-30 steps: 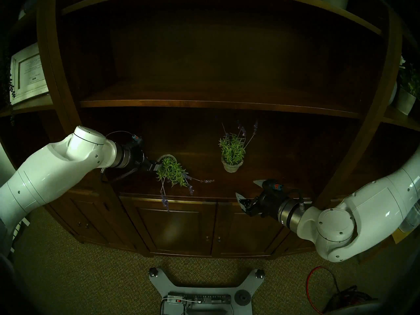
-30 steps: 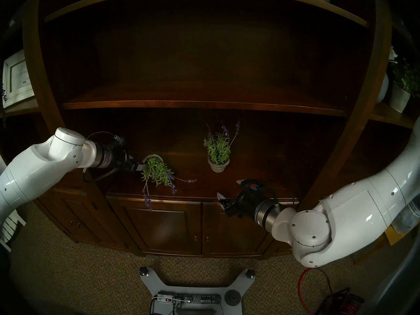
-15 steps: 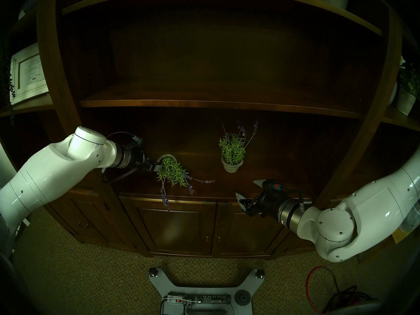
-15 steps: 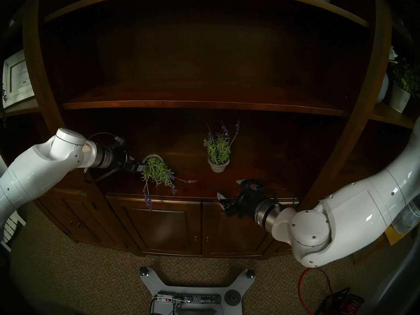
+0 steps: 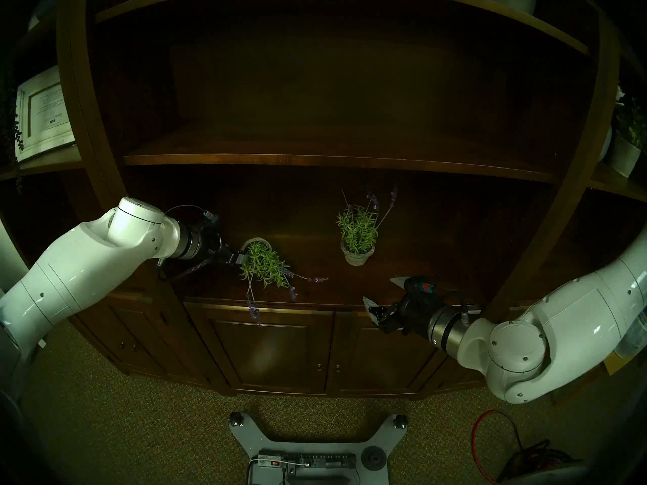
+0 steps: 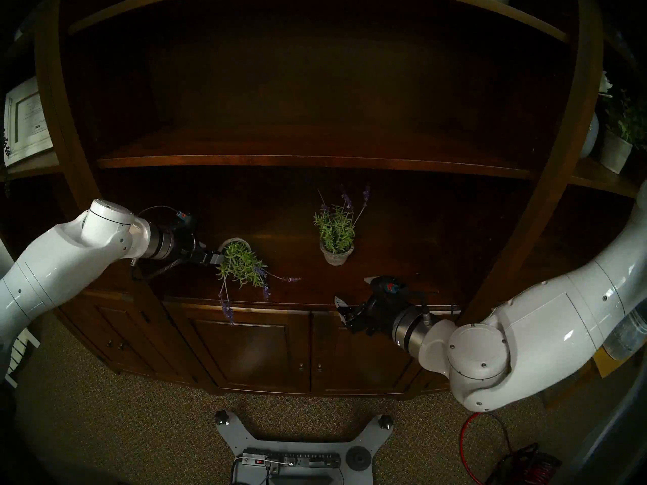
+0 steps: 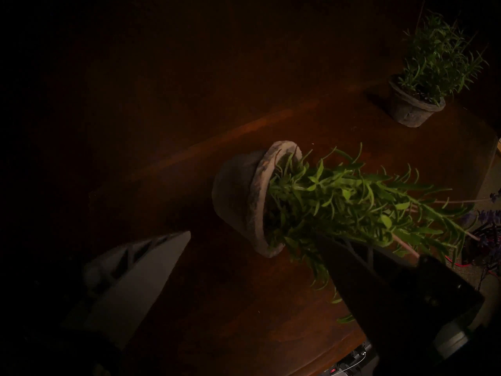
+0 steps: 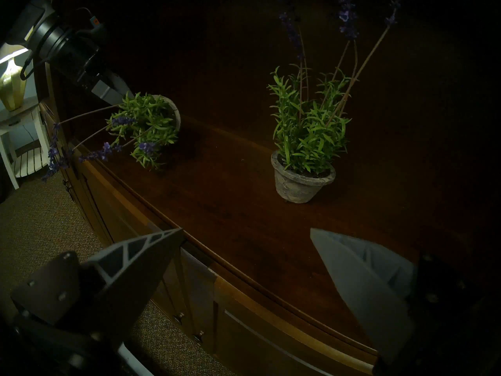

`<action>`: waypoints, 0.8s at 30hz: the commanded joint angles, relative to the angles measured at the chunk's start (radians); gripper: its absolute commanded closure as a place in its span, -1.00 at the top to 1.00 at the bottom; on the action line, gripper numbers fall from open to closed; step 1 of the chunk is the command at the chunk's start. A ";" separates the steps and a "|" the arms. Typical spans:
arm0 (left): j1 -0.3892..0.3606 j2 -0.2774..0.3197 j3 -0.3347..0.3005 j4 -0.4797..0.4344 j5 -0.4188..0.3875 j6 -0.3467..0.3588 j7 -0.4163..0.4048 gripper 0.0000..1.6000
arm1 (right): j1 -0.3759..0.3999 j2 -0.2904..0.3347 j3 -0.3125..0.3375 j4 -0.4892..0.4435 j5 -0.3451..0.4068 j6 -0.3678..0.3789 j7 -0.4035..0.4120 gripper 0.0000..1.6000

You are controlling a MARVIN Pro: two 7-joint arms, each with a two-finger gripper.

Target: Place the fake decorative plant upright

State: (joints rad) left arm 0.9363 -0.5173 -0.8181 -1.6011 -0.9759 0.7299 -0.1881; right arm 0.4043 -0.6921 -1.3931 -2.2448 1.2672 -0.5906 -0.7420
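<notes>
Grey stone-like pot [image 7: 238,193] of the fallen plant [image 5: 264,263] lies on its side on the dark wooden shelf [image 5: 350,291], mouth turned toward the front edge, so the purple flower stems [image 5: 252,307] hang over that edge. The left pincer [image 7: 252,248] is wide open and holds nothing; one finger [image 7: 141,269] is on the bottom side of the pot, the other is among the leaves, I think so that the pincer can close on the pot rim. The right pincer [image 8: 246,231] is also wide open and empty, waiting near the shelf front. A second plant [image 5: 357,235] stands upright further right, well apart.
</notes>
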 commanded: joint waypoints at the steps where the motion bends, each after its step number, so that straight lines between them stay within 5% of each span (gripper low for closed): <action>1: -0.061 -0.040 -0.021 0.015 0.011 -0.009 -0.007 1.00 | 0.014 -0.002 0.015 0.001 -0.009 -0.008 0.002 1.00; 24: -0.113 -0.140 0.004 0.139 0.080 -0.003 -0.045 1.00 | 0.014 -0.002 0.015 0.001 -0.009 -0.008 0.002 1.00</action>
State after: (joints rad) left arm 0.8847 -0.6240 -0.8042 -1.4845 -0.9124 0.7305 -0.2256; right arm 0.4043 -0.6921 -1.3931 -2.2449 1.2672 -0.5906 -0.7421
